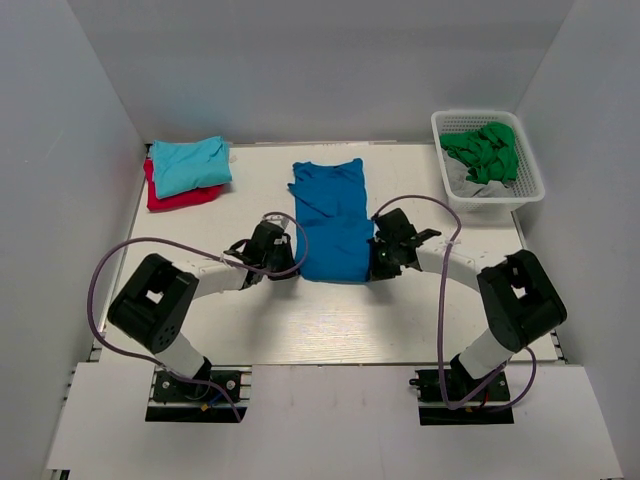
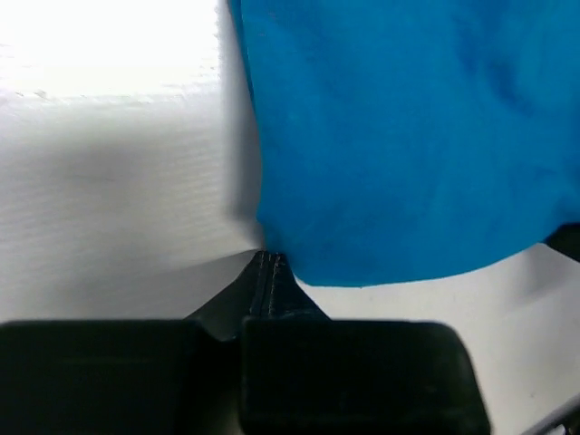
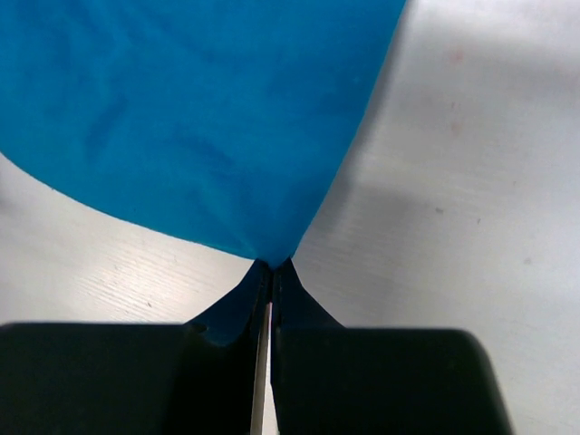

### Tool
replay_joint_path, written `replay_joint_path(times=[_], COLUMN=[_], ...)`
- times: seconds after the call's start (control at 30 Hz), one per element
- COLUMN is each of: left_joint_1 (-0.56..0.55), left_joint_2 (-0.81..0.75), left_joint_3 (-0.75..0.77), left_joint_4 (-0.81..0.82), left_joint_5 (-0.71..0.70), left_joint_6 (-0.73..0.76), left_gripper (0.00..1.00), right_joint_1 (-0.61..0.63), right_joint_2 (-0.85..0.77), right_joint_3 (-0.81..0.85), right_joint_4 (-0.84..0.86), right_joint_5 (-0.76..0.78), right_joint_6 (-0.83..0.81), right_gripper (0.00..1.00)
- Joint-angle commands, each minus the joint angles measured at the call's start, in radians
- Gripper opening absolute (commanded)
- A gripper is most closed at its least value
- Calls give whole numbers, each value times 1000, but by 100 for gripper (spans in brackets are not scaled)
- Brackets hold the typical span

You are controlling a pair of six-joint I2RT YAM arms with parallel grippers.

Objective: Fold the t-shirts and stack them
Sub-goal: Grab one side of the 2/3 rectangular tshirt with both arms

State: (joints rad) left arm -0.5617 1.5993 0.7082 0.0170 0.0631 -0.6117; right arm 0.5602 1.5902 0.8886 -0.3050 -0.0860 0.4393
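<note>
"Top external view first: where is the blue t-shirt [image 1: 333, 222]?"

"It lies flat in the middle of the desk [image 1: 330, 330], folded into a long strip that runs from far to near. The collar end is far and the hem is near, towards the arms."

"And the arms?"

"One is at each near corner. The left fingers [image 1: 290, 262] are at the near-left corner of the hem and the right fingers [image 1: 378, 265] are at the near-right corner. Both sit low on the desk."

"Are they gripping?"

"Look at the left wrist view. The left fingers [image 2: 263, 276] are pressed together, and the corner of the blue t-shirt [image 2: 408, 136] meets them right at the tips. The rest of the cloth spreads away to the far right. In the right wrist view the right fingers [image 3: 261, 283] are closed to a thin slit. The blue t-shirt [image 3: 199, 118] narrows to a point that runs in between the tips, so that corner is pinched."

"What about the other shirts?"

"The turquoise t-shirt [image 1: 190, 165] is folded at the far left and lies on top of the red t-shirt [image 1: 180, 198]. Both are well apart from the fingers."

"And on the right?"

"A white basket [image 1: 530, 190] stands at the far right with a green cloth [image 1: 483, 150] bundled inside it."
</note>
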Motion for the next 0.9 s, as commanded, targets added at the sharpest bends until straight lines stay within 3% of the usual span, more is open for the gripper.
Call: replay_joint_path(times=[0.0,0.2,0.3,0.33,0.43,0.6,0.87], left_joint_1=[-23,-23,-23,-23,-23,-23,-23], left_joint_2=[-38,-45,-131,-157,-257,-286,-119], left_joint_3=[-35,-44,-44,-53,-62,-62,19], left_joint_4=[52,11,-24,-40,-80,-54,-29], left_joint_5=[99,118,90,71,14,-9,-26], left_joint_6=[-25,-34,-10,-10,36,52,52], left_gripper=[0,0,48,76,100,100,100], right_joint_1=[-2,0,-2,-2,-2,-6,-2], right_joint_2=[-45,-55,-73,-79,-91,-90,-79], right_joint_3=[-48,-85,-88,-88,-92,-91,-74], right_joint_4=[6,27,27,24,27,30,29], right_joint_5=[-50,-58,-51,-43,-40,-43,-35], right_joint_6=[1,6,4,4,4,3,3], right_gripper=[0,0,0,0,0,0,0])
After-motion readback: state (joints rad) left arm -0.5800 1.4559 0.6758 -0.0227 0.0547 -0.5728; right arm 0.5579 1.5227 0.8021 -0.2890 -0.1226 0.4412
